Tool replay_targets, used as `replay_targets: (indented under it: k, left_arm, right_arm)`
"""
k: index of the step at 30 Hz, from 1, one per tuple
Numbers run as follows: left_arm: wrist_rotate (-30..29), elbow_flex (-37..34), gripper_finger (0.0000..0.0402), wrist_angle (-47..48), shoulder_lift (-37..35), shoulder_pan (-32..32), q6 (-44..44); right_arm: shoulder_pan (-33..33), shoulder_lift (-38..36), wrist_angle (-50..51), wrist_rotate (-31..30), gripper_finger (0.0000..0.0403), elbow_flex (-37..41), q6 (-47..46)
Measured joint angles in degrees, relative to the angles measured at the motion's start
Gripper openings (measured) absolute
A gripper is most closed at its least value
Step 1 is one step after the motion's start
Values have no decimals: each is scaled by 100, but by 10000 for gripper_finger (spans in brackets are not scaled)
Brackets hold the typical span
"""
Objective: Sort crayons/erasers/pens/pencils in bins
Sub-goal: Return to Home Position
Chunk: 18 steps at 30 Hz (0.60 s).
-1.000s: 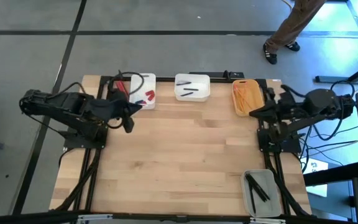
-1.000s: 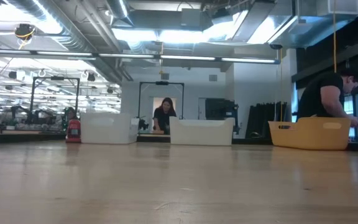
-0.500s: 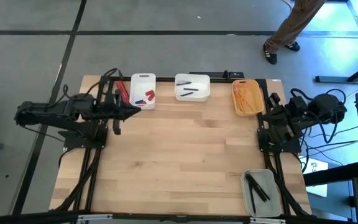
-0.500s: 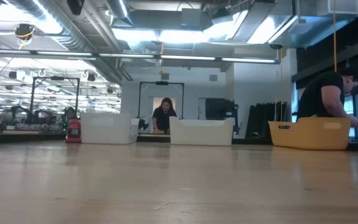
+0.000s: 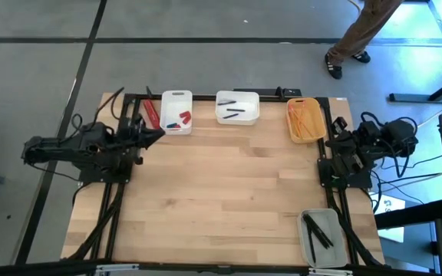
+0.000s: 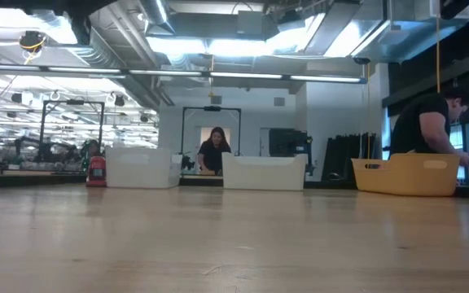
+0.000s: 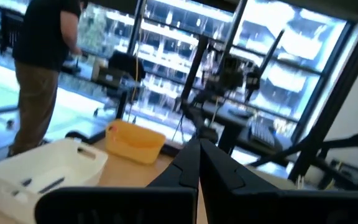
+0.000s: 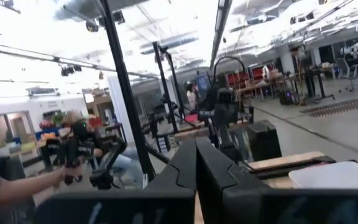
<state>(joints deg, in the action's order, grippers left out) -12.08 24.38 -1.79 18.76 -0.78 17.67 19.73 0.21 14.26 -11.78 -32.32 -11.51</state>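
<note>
Wooden table (image 5: 221, 199) boards lie bare of loose stationery, so the sorting looks done or very nearly so. The wider white bin (image 5: 237, 93) at the far edge holds a few dark sticks (image 5: 236, 113); whether they are pens or crayons cannot be told. Just beside it, toward the left arm, the narrow white bin (image 5: 176, 93) holds red erasers (image 5: 183, 117). On its other side, the yellow-orange bin (image 5: 304, 100) is filled with pencils (image 5: 305, 121). Well apart from it, at the near corner on the right arm's side, the grey bin (image 5: 307, 247) holds black pens (image 5: 319, 230).

One red strip (image 5: 151, 115) lies beyond the narrow white bin, on the side away from the wider one. It may be a stray crayon or part of the rig.

Both arms sit folded at the table's side edges. The left gripper (image 5: 156, 132) and the right gripper (image 5: 334, 132) each show fingers pressed together with nothing between them. Judging by this, only parking the arms remains.

No brand, label or writing can be read on any bin.
</note>
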Motion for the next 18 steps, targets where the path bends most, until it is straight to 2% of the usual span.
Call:
replay_targets:
  k: [8,15,18]
  left_arm:
    - [181,-793,0,-511,-856,4,-9]
    - [282,-1692,0,-1420,-1431,4,-132]
    - [509,-2015,0,-1730,-1637,4,-129]
  right_arm:
    - [0,-13,-343,-58,0,410,13]
    - [0,-13,-776,-60,0,839,-5]
    - [0,-13,-993,-62,0,1007,0]
